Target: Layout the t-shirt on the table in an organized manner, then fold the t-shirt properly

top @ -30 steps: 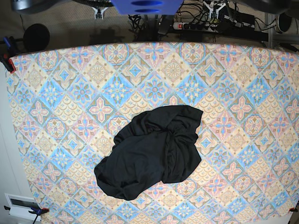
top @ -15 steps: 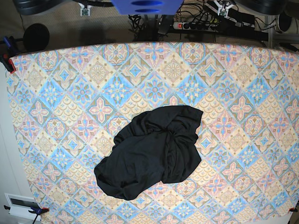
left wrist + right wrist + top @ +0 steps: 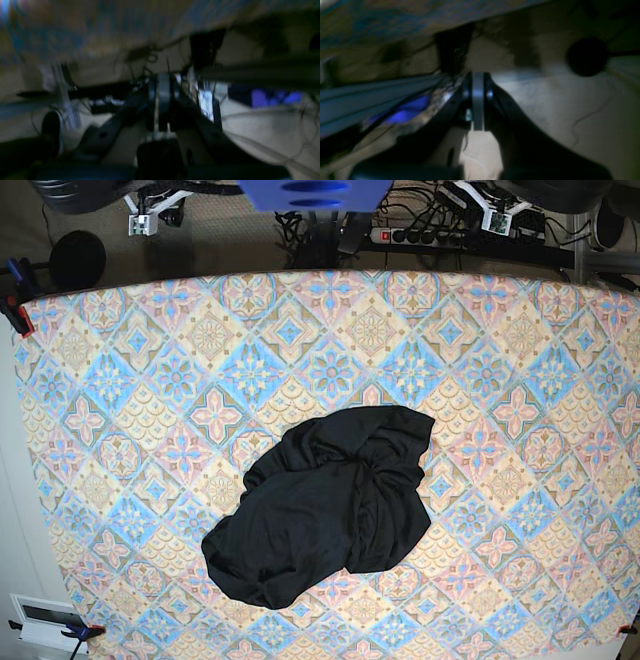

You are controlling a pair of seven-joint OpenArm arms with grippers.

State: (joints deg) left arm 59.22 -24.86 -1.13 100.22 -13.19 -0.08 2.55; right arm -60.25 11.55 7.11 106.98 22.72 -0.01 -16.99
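Both arms newly edging in beyond the far edge of the table (image 3: 80,380), left gripper (image 3: 160,100) and right gripper (image 3: 478,100) pressed shut and empty; t-shirt (image 3: 330,515) unmoved, crumpled near table centre, spreading not yet begun.

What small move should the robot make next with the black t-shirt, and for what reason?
Probably open both grippers and bring them down toward the t-shirt. It lies bunched in a heap on the table, while the left gripper and right gripper are shut, empty and away from it.
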